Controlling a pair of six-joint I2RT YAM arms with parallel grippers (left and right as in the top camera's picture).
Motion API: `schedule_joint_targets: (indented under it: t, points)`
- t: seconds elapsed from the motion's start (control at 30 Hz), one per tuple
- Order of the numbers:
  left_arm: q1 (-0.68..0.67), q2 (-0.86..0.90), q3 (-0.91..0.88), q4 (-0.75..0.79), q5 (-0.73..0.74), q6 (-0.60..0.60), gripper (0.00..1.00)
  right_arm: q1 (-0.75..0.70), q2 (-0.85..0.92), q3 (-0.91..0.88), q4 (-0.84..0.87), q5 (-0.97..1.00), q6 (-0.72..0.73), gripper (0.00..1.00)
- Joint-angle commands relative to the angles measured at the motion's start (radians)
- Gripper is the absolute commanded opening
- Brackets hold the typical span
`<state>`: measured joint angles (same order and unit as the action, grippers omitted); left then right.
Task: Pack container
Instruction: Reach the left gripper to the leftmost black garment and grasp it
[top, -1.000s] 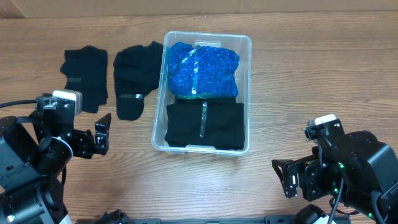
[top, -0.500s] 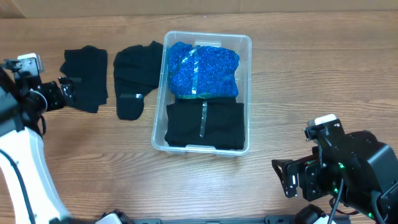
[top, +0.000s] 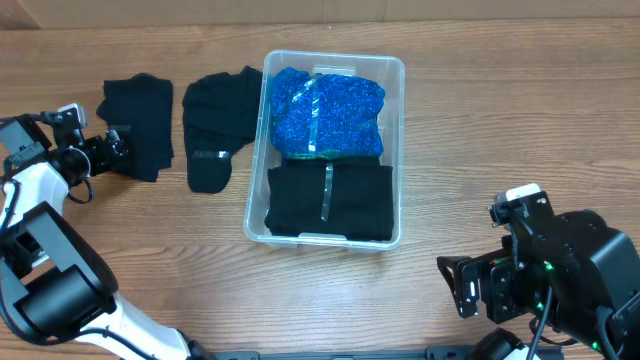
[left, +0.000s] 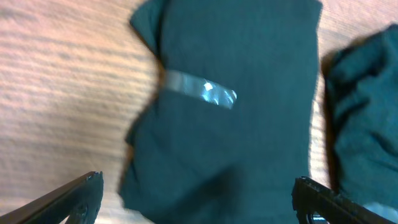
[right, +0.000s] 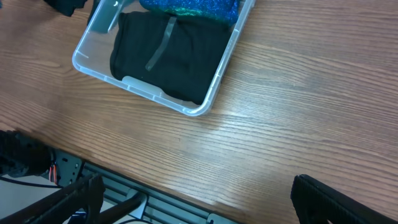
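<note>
The clear container (top: 398, 150) stands mid-table, holding a blue folded garment (top: 328, 112) at the far end and a black folded garment (top: 330, 200) at the near end; it also shows in the right wrist view (right: 214, 87). A black folded garment with a clear tape band (top: 138, 125) lies at far left. My left gripper (top: 112, 150) is open right at its near-left edge; in the left wrist view the garment (left: 236, 118) fills the space between the jaws (left: 199, 199). A second black garment (top: 218, 125) lies beside the container. My right gripper (top: 462, 285) is open and empty at the front right.
The wooden table's front edge (right: 205, 196) runs under the right gripper, with metal framing below it. A cardboard wall (top: 320, 12) borders the far side of the table.
My left arm swung from the front left up to the far-left black garment and now sits much lower and closer to it. The right arm has not moved.
</note>
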<state>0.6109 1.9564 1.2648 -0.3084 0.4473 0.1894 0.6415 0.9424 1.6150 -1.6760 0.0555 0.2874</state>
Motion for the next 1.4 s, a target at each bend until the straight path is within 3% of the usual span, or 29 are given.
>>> schedule_joint_targets:
  t: [0.0,0.33,0.57,0.6,0.63,0.67,0.73,0.77,0.8,0.93,1.13,1.37]
  points:
    - [0.010,0.045,0.017,0.057,0.021,-0.003,1.00,0.000,-0.004,0.000,0.003,0.002,-0.004,1.00]
    - [0.003,0.165,0.018,0.239,0.151,-0.041,1.00,0.000,-0.004,0.000,0.003,0.002,-0.003,1.00]
    - [-0.039,0.227,0.021,0.255,0.170,-0.056,1.00,0.000,-0.004,0.000,0.003,0.002,-0.003,1.00]
    - [-0.051,0.235,0.021,0.256,0.159,-0.056,0.94,0.000,-0.004,0.000,0.003,0.002,-0.004,1.00]
    - [-0.063,0.240,0.021,0.258,0.140,-0.058,0.71,0.000,-0.004,0.000,0.003,0.002,-0.004,1.00]
    - [-0.076,0.243,0.021,0.258,0.111,-0.064,0.54,0.000,-0.004,0.000,0.003,0.002,-0.004,1.00]
    - [-0.089,0.243,0.021,0.259,0.073,-0.085,0.32,0.000,-0.004,0.000,0.003,0.002,-0.004,1.00]
    - [-0.090,0.243,0.021,0.265,0.074,-0.100,0.12,0.000,-0.004,0.000,0.003,0.002,-0.004,1.00]
    - [-0.089,0.243,0.024,0.266,0.074,-0.130,0.04,0.000,-0.004,0.000,0.003,0.002,-0.004,1.00]
    - [-0.058,0.237,0.083,0.187,0.165,-0.173,0.04,0.000,-0.004,0.000,0.003,0.002,-0.004,1.00]
    - [-0.038,0.125,0.350,-0.249,0.197,-0.086,0.04,0.000,-0.004,0.000,0.003,0.002,-0.004,1.00]
    - [-0.071,-0.247,0.440,-0.459,0.241,-0.070,0.04,0.000,-0.004,0.000,0.003,0.002,-0.004,1.00]
